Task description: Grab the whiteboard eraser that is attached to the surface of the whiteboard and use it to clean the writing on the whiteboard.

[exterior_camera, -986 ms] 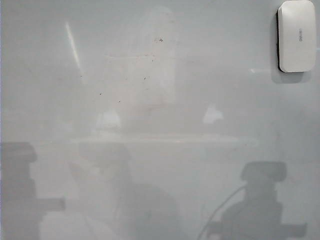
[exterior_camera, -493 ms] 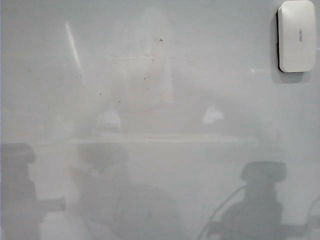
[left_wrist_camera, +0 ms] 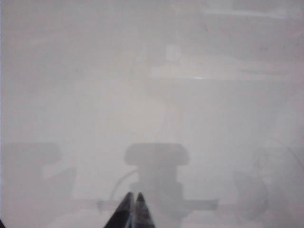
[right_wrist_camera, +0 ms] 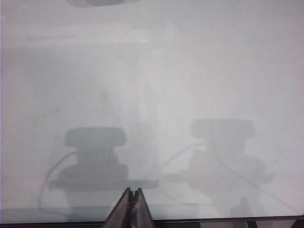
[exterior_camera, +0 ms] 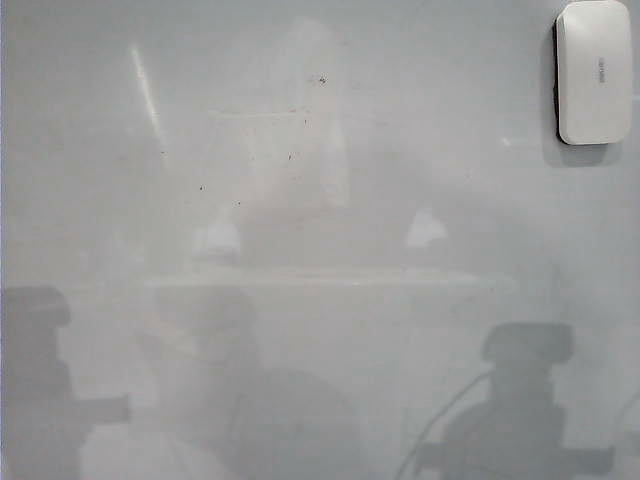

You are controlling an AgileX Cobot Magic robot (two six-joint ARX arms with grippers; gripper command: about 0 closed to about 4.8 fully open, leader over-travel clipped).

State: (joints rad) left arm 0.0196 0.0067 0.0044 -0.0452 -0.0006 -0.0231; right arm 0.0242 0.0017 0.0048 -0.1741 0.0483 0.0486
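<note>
The whiteboard eraser (exterior_camera: pixel 594 72), a white rounded block with tiny grey lettering, sticks to the whiteboard (exterior_camera: pixel 400 150) at the far top right of the exterior view. No red writing shows anywhere, only faint smudges and small dark specks (exterior_camera: pixel 321 80). Neither arm shows in the exterior view, apart from dim reflections low on the board. In the left wrist view my left gripper (left_wrist_camera: pixel 133 195) hangs over bare board with its fingertips pressed together and nothing between them. My right gripper (right_wrist_camera: pixel 132 191) is likewise shut and empty near the board's near edge.
The glossy board mirrors the arms' cameras as dark blurred shapes (exterior_camera: pixel 520 400) and a seated person (exterior_camera: pixel 230 380). A dark strip (right_wrist_camera: pixel 237 222) in the right wrist view marks the board's edge. A bright streak (exterior_camera: pixel 145 90) is a lamp reflection.
</note>
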